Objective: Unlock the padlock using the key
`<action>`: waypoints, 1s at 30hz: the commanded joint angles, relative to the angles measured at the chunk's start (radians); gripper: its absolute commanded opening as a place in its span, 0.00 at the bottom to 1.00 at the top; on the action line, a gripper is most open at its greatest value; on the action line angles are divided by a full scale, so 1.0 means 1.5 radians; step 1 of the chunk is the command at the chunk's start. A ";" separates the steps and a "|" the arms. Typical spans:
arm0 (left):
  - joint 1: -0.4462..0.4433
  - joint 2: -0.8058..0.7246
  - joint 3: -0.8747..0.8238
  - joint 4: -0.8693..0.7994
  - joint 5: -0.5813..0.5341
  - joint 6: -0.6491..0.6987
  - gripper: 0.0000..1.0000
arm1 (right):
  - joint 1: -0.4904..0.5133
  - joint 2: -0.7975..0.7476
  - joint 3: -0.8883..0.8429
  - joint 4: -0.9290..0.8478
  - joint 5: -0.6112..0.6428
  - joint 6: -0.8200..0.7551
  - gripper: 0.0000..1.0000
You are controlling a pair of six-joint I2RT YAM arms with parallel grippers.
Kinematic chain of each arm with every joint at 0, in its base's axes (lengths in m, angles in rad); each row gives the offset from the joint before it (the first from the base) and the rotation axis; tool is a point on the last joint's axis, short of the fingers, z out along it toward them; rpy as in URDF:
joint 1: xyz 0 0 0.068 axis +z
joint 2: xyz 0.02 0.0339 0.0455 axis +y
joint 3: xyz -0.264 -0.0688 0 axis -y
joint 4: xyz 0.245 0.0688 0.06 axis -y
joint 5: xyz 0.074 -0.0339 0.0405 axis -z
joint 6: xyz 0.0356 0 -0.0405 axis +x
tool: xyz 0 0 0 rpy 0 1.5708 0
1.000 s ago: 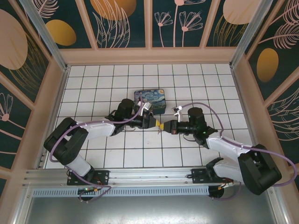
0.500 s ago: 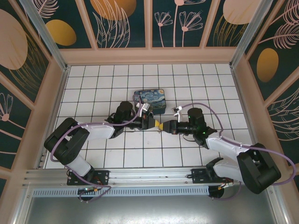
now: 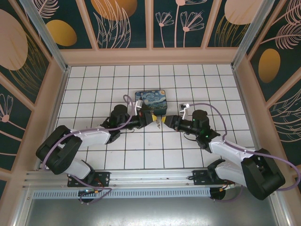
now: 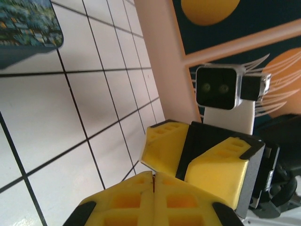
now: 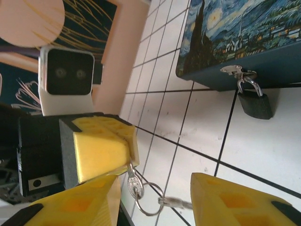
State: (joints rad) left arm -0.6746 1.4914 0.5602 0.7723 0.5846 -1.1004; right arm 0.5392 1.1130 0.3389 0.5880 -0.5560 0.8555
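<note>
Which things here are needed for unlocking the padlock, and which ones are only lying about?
Needed:
padlock, hung on the hasp
key, on its ring

Only there:
painted tin box
tiled table

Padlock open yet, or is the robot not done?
Not yet. Done: the key is picked up. In hand: the left gripper pinches it, with the right gripper open beside it. Left: the padlock hangs closed on the box.
</note>
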 commanded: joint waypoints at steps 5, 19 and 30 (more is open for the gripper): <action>0.004 -0.014 -0.017 0.107 -0.051 -0.071 0.00 | 0.028 0.041 -0.013 0.176 0.015 0.075 0.43; 0.003 -0.024 -0.031 0.131 -0.058 -0.090 0.00 | 0.073 0.121 -0.010 0.315 0.024 0.121 0.32; 0.003 -0.027 -0.051 0.174 -0.074 -0.111 0.00 | 0.083 0.144 -0.023 0.382 0.043 0.161 0.21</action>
State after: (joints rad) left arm -0.6739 1.4719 0.4999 0.9730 0.4881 -1.2499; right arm 0.6548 1.3186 0.3180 1.0512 -0.5152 1.0695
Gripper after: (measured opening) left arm 0.044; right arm 0.209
